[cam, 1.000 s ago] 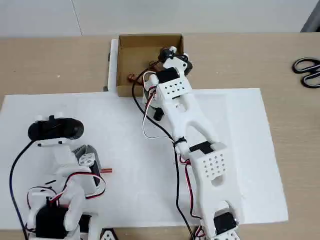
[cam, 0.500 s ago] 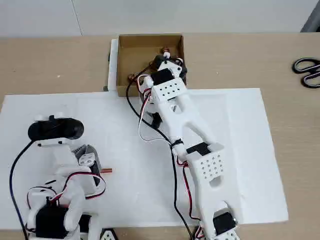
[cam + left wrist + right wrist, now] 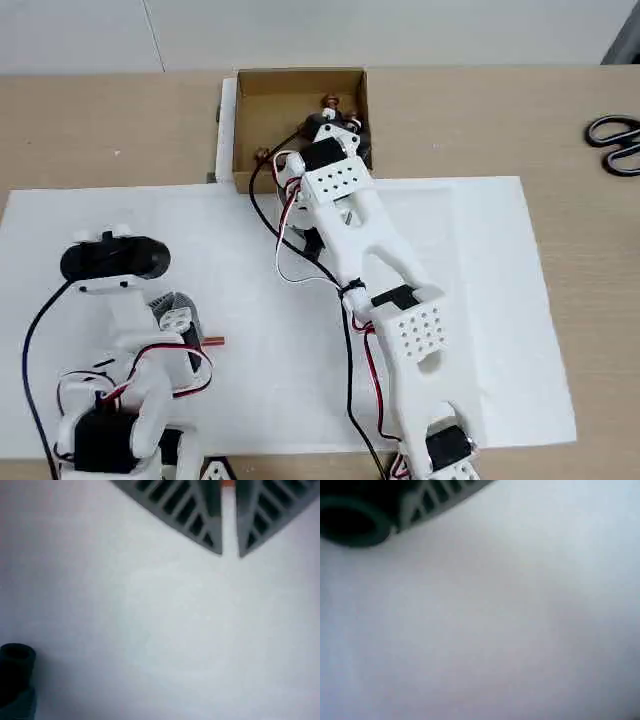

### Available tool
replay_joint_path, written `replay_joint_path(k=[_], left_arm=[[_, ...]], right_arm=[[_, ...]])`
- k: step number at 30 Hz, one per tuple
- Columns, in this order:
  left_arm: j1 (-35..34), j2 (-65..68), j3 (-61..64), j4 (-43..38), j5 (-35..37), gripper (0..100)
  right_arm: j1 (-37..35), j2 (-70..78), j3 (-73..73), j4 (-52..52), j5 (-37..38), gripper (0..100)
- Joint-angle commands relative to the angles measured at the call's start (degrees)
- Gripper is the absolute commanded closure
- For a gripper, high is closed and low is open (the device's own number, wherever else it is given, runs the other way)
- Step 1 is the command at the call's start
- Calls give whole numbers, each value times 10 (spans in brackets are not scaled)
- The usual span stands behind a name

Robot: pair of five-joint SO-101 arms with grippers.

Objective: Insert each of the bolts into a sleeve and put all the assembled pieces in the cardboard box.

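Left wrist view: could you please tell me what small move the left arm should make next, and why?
Probably ease the left pincer towards the black cylindrical sleeve. The pincer looks shut on the small orange bolt, and the sleeve sits in the right pincer apart from it, so the two need lining up before insertion.

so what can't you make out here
High view: right gripper over the cardboard box, hidden under its own wrist.
Right wrist view: blurred; dark sleeve cut off at the edge.
Left wrist view: bolt in the left gripper, mostly cut off at the edge.
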Motion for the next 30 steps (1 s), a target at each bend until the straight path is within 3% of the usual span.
replay_joint_path(k=[1, 11, 15, 21, 30], left_arm=[[-3, 3, -3, -11, 2, 994], [-3, 3, -3, -11, 2, 994], [-2, 3, -3, -11, 2, 994], [1, 3, -3, -14, 2, 994], [-3, 3, -57, -70, 4, 994]], right_arm=[[-3, 17, 0, 25, 7, 898], [-3, 17, -2, 23, 8, 904], [-2, 12, -17, 25, 9, 984], [-1, -31, -71, 44, 32, 995], [76, -123, -72, 59, 61, 996]])
